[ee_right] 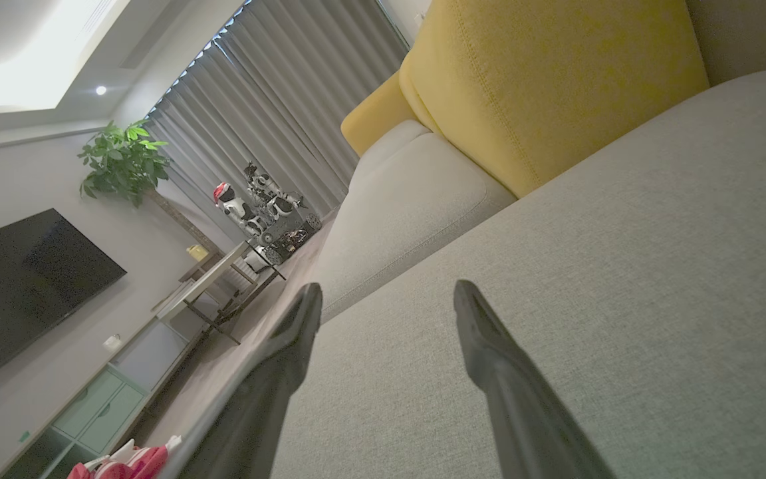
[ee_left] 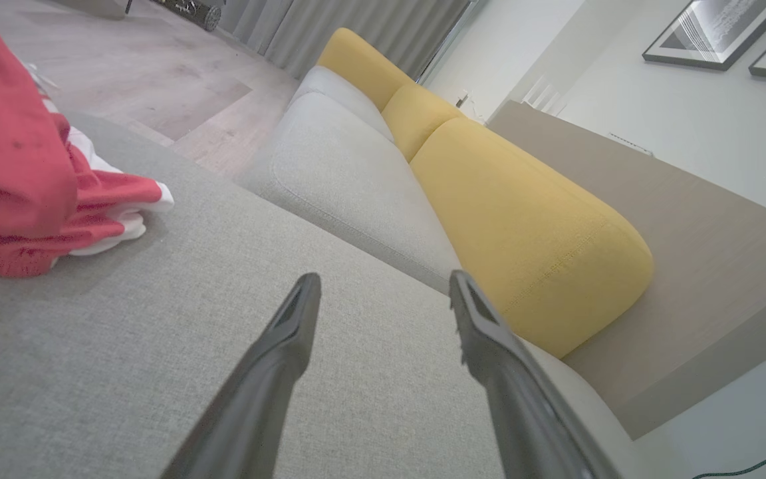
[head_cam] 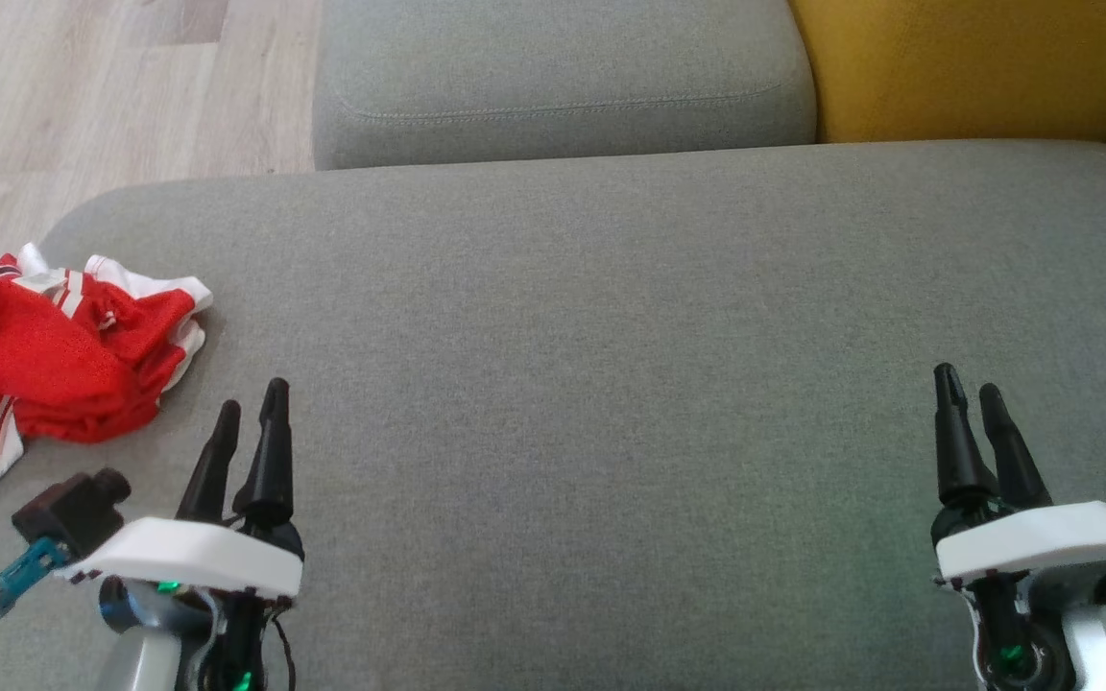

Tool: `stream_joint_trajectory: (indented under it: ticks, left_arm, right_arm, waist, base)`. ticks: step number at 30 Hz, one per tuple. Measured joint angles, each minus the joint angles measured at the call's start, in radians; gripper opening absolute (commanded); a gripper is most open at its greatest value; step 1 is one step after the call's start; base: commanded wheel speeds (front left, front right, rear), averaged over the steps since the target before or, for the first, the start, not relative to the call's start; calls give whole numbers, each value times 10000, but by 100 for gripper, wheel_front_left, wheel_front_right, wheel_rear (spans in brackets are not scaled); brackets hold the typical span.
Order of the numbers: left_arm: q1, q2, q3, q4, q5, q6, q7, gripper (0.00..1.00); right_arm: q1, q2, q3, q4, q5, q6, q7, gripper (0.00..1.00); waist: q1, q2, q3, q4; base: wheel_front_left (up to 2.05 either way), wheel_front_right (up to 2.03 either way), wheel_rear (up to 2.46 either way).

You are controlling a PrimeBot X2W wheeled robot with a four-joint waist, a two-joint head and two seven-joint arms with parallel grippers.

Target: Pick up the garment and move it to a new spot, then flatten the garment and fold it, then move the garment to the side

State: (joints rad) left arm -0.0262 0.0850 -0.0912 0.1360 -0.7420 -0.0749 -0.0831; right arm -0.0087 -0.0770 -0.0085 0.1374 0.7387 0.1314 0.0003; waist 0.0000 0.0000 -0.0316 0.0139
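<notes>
Garment (head_cam: 44,355) on cushion (head_cam: 553,317), left edge (left tool (head_cam: 252,397) near); right tool (head_cam: 967,379) opposite

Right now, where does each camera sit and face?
Head: on the head, looking down at grey seat; left claw and right claw, open, at lower corners; red garment left.
Left wrist: on left arm, low over seat, facing yellow cushions past its claw.
Right wrist: on right arm, low, facing curtains and TV past its claw.
Shared: all three show seat and garment.

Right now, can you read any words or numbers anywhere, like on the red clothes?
No text can be read anywhere. The crumpled red-and-white garment shows only stripes, no letters or numbers. The framed pictures on the wall and the dark television show nothing legible.
</notes>
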Motion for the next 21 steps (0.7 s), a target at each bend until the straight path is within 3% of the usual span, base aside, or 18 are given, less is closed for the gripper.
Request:
stream_joint_trajectory:
  ticks: [21]
  left_arm:
    - [45,247,-729,153,2679,591,-606,100]
  right_arm:
    - [233,12,293,-27,-2715,0,-224,100]
  waist:
    - [0,0,-131,57]
  base:
    - [0,0,0]
